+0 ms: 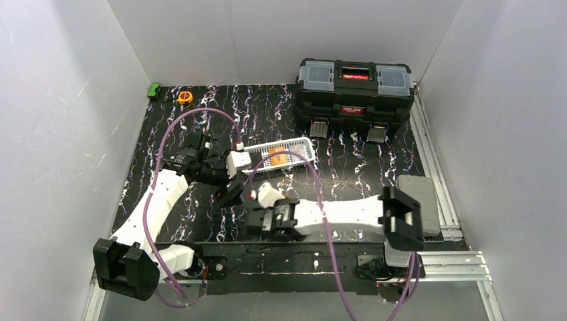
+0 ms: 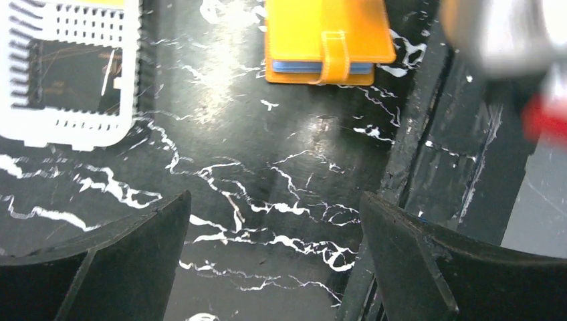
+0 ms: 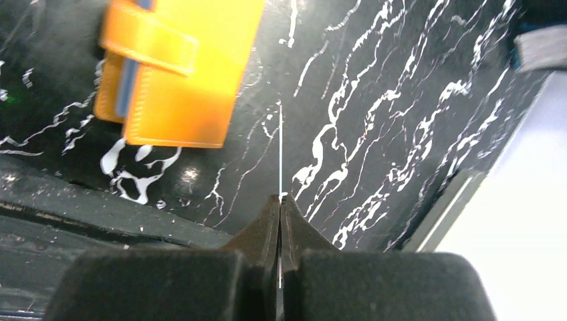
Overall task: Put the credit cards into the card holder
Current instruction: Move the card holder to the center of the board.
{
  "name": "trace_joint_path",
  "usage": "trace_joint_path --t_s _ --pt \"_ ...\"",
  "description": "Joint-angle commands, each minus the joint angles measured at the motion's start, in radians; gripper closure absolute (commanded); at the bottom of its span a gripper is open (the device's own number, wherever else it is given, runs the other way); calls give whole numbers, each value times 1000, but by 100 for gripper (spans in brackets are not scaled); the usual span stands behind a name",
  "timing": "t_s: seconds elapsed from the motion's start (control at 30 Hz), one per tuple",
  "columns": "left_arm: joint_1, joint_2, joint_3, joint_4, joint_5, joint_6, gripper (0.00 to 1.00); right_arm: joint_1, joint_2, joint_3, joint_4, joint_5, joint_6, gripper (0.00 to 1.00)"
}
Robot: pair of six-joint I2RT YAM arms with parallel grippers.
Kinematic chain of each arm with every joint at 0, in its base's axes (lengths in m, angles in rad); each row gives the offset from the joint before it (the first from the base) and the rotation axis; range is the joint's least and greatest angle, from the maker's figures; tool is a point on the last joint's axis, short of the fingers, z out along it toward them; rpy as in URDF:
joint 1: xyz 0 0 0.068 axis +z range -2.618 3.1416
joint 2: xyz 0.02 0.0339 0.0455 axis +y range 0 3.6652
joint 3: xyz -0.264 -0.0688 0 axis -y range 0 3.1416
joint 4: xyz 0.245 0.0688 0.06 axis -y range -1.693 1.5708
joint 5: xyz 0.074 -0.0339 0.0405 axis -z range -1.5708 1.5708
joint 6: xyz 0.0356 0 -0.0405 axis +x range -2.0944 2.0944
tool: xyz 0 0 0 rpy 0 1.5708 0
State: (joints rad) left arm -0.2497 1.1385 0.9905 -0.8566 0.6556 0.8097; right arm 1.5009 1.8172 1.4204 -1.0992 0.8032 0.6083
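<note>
Right wrist, right tool (image 3: pixel 280 202) clamped on card (image 3: pixel 280 147)

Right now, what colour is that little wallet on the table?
The wallet is bright orange, blue-grey at its edge; clearest in the left wrist view.

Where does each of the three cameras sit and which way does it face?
Top external: overhead from behind, facing down; left arm, right arm, table, basket, toolbox.
Left wrist: looks down past open left gripper at the card holder and basket.
Right wrist: looks down past shut right gripper pinching a card edge-on; card holder upper left.
Shared: both wrist views see the card holder.
</note>
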Motion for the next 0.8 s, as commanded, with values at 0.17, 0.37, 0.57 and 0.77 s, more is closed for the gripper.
trace_joint_path --t_s 0.17,0.37,0.57,0.77 --pt "-139 -212 -284 195 97 226 10 -278 -380 -312 381 -281 37 99" --pt "-271 -277 -432 441 22 341 7 -405 -469 -441 586 -497 15 99" --pt "-352 -146 -448 649 7 510 7 -523 -468 -501 724 -682 11 99" --pt "-420 -8 -433 694 32 737 6 -624 -429 -510 797 -779 -20 99"
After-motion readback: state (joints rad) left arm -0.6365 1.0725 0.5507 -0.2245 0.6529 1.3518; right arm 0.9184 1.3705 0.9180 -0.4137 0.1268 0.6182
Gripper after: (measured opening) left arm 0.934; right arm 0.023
